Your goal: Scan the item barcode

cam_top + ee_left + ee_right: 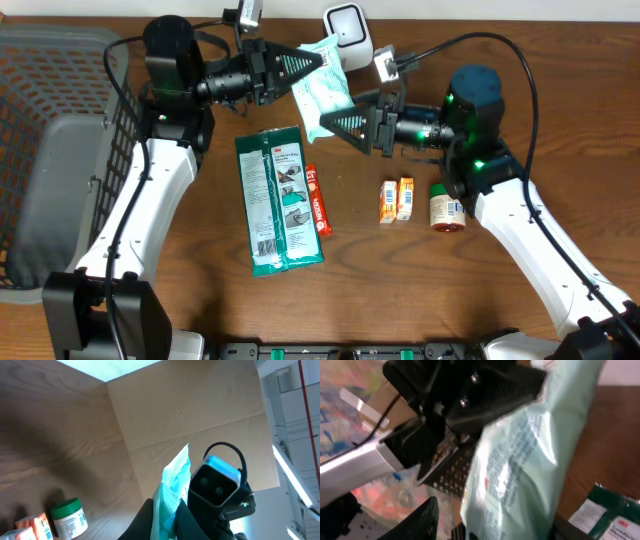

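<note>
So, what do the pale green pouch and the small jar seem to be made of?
Pale green pouch: probably thin plastic film, slight sheen; it creases and crinkles. Small jar: likely plastic, smooth green lid, paper-looking label; glass is possible.

Print on the pale pouch is blurred (unreadable in the right wrist view); the basket runs off the overhead's left edge

Overhead looks down; wrists (close-up) share pouch.
</note>
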